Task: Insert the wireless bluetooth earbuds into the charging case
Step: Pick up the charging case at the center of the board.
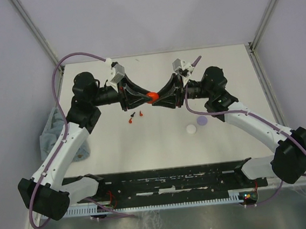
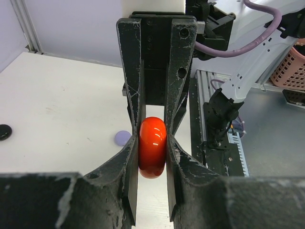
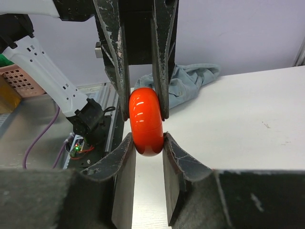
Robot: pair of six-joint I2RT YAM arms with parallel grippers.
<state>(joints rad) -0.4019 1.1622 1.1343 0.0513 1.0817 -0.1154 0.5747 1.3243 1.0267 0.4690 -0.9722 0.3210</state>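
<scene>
When viewed from above: left gripper (image 1: 144,98) and right gripper (image 1: 159,97) tip to tip over table (image 1: 225,75), both narrowly closed on red case (image 1: 152,96), held clear of surface; red earbuds (image 1: 130,120) loose on table nearby. Left wrist: pinches case faces. Right wrist: pinches case lower part likewise.

White table (image 1: 162,151), matte, a few faint scuffs. Centre of the overhead frame: two red earbuds (image 1: 140,114), tiny, lying slightly apart, with a dark piece (image 1: 133,114) between them, too small to identify. Right of centre: white round case (image 1: 191,129) and lavender round case (image 1: 201,120), just beside each other. Left edge: crumpled grey-blue cloth (image 1: 52,132). Left wrist view, far left: black round case (image 2: 4,131) flat on the top.
</scene>
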